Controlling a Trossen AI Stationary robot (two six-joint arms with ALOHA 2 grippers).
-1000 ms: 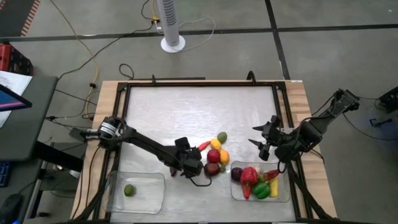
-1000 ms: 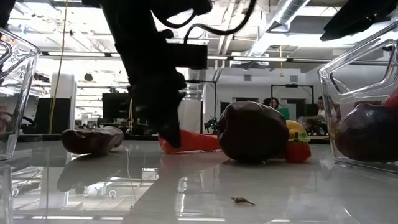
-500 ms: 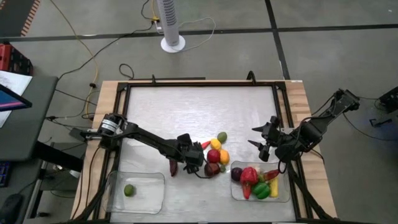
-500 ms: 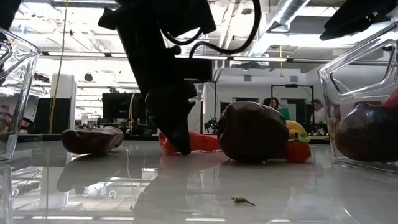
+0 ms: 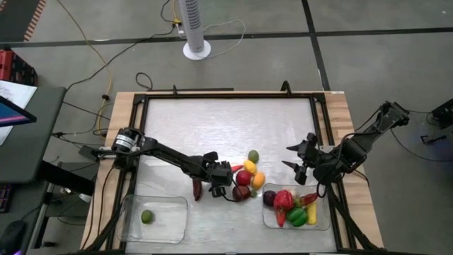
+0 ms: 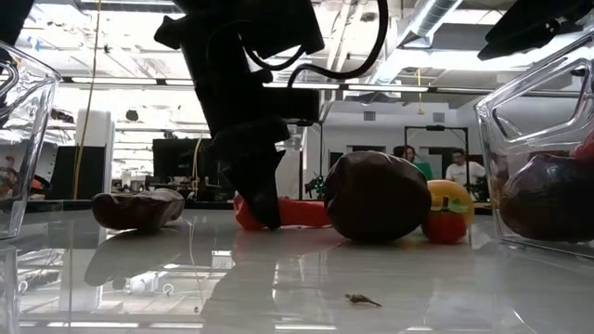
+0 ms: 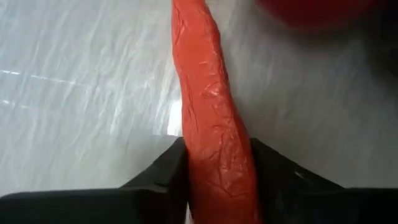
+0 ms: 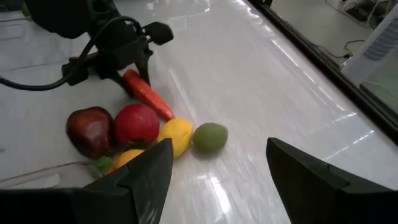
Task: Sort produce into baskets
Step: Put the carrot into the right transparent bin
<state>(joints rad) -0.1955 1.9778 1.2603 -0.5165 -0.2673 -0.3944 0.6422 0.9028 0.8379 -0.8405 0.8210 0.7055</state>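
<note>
I am closing my left gripper (image 7: 217, 186) on the thick end of the orange carrot (image 7: 208, 106), one finger against each flank. The carrot is lying on the table (image 5: 212, 127), tapering away from my fingers. It looks light, stiff and glossy, so I judge a grip on the wide end safest. Just beyond its tip the yellow lemon is sitting. Farther off, my right gripper (image 8: 214, 180) is waiting, spread wide and empty.

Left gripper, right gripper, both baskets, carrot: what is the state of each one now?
Left gripper: fingers shut on the carrot.
Carrot: lying on the table.
Right gripper: open, empty, above the table.
Left basket: holds one lime.
Right basket: holds several produce pieces.
</note>
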